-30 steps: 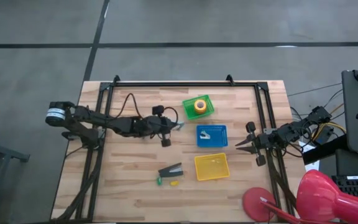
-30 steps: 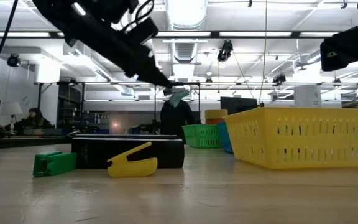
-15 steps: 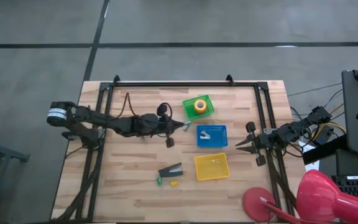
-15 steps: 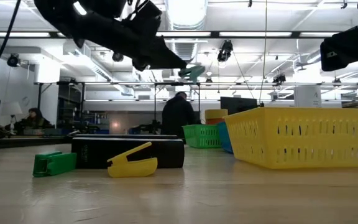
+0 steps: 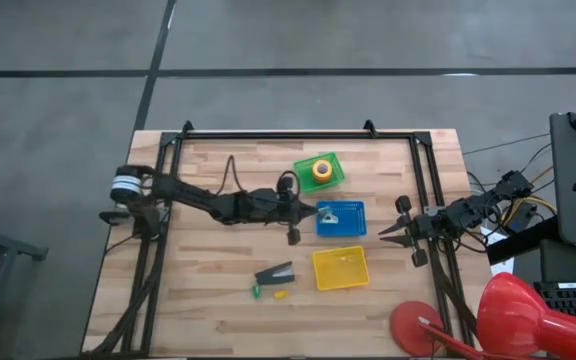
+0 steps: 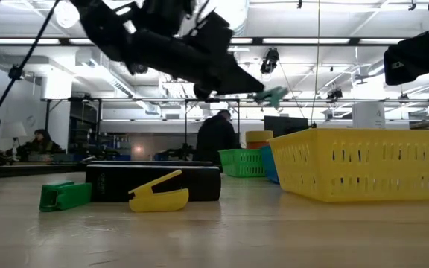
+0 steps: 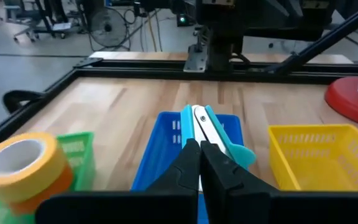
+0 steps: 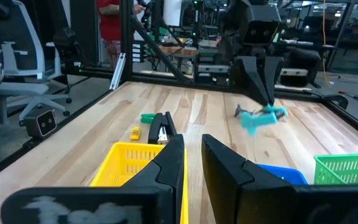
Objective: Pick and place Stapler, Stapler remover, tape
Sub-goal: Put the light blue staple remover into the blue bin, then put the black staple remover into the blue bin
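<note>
Left gripper [image 5: 320, 212] clamped on cyan stapler remover [image 7: 211, 129], above blue basket [image 5: 353, 229] edge; right gripper [image 5: 384, 232] beside basket, fingers apart.

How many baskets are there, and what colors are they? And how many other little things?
Green basket: 1
Blue basket: 1
Yellow basket: 1
Tape: 2
Stapler: 1
Cyan stapler remover in the left gripper: 1
Small green piece: 1
Small yellow piece: 1
Small white piece in the blue basket: 1
Total: 10
</note>
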You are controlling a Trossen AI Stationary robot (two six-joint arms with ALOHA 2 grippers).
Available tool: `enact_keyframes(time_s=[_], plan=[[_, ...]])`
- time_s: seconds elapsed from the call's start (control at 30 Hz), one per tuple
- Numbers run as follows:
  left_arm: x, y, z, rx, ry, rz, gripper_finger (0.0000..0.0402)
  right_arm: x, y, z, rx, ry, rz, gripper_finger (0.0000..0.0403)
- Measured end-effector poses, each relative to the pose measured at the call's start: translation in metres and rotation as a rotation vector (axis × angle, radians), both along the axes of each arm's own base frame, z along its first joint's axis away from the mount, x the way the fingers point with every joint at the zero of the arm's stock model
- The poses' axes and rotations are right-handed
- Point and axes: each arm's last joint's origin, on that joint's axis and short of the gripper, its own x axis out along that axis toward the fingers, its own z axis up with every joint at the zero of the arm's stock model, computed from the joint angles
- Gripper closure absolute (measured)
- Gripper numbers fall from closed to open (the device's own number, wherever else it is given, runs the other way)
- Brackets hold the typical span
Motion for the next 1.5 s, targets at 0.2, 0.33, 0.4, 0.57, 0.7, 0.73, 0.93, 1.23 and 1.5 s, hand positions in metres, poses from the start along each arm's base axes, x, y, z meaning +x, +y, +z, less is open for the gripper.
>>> enact_keyframes(time_s=[0.2,0.33,0.4,0.57,0.7,0.73,0.93,1.23,1.5], plan=[[0.026,-0.001,-0.012,-0.004,0.06,-0.043,0.0398,0.0,0.0,0.0,0.0,0.0,0.0,0.0351],[0.034,-0.001,-0.02,-0.008,0.094,-0.047,0.0397,0.0,0.0,0.0,0.0,0.0,0.001,0.0351],[0.035,-0.001,-0.024,-0.014,0.113,-0.046,0.0391,0.0,0.0,0.0,-0.002,0.0,0.0,0.0351],[0.035,-0.001,-0.027,-0.019,0.117,-0.045,0.0384,0.0,0.0,0.0,-0.001,-0.001,0.001,0.0351],[0.035,-0.001,-0.028,-0.037,0.119,-0.038,0.0385,0.0,0.0,0.0,-0.001,0.0,0.0,0.0351],[0.035,-0.001,-0.027,-0.046,0.118,-0.035,0.0383,0.0,0.0,0.0,-0.001,-0.001,0.0,0.0351],[0.028,-0.002,-0.013,-0.075,0.138,-0.048,0.0369,0.0,0.0,0.0,0.0,0.0,0.0,0.0351],[-0.03,-0.001,0.026,-0.031,0.477,-0.005,0.0353,0.0,0.0,0.0,-0.001,-0.001,0.0,0.0351],[-0.086,0.004,0.03,-0.024,0.557,0.17,0.0351,0.0,0.0,0.0,-0.001,-0.001,0.0,0.0351]])
